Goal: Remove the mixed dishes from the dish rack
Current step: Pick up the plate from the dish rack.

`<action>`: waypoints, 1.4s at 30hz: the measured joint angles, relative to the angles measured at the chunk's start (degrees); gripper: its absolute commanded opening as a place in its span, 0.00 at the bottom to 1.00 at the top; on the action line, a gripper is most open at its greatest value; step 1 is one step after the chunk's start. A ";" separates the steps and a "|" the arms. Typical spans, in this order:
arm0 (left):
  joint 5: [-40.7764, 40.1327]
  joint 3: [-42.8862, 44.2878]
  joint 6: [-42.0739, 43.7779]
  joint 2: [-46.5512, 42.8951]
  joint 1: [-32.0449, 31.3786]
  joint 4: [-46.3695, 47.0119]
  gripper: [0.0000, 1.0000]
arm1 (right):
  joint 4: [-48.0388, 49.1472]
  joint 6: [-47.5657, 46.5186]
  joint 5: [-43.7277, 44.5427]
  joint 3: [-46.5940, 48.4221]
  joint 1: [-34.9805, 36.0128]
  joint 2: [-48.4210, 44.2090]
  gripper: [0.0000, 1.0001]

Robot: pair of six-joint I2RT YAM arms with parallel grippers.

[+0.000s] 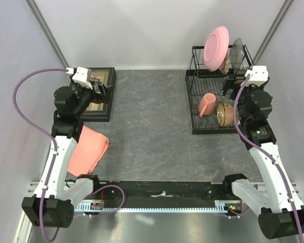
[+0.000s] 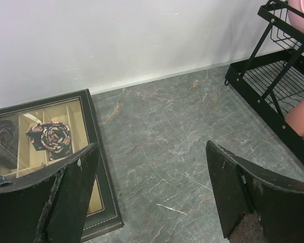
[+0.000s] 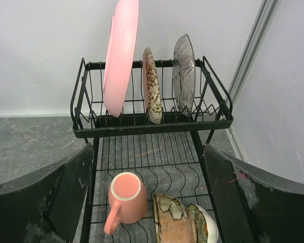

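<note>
The black wire dish rack (image 1: 213, 101) stands at the far right. On its upper tier a large pink plate (image 1: 216, 47) and a speckled grey-beige plate (image 1: 226, 63) stand upright; both show in the right wrist view, pink plate (image 3: 120, 55) and speckled plate (image 3: 152, 86). On the lower tier the salmon-pink mug (image 3: 126, 197) stands upside down next to the amber-brown bowl (image 3: 180, 223). My right gripper (image 3: 148, 169) is open and empty above the lower tier. My left gripper (image 2: 152, 172) is open and empty over the table beside the tray.
A ribbed glass plate (image 3: 184, 73) stands in the upper tier's right slot. A dark rectangular tray (image 2: 40, 136) of small items sits at the far left. A folded salmon-pink cloth (image 1: 88, 149) lies by the left arm. Walls close in the sides and back.
</note>
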 measured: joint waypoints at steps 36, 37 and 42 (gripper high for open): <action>0.00 0.52 0.42 4.00 0.00 -4.17 0.95 | -14.32 -3.48 -1.25 24.83 -1.11 22.18 0.97; 0.04 0.50 0.46 4.22 0.00 -4.39 0.95 | -14.36 -3.48 -1.99 24.92 -1.38 22.23 0.97; 1.60 -0.22 0.55 4.85 0.00 -4.50 0.95 | -14.71 -3.41 -6.47 26.49 -2.86 23.37 0.96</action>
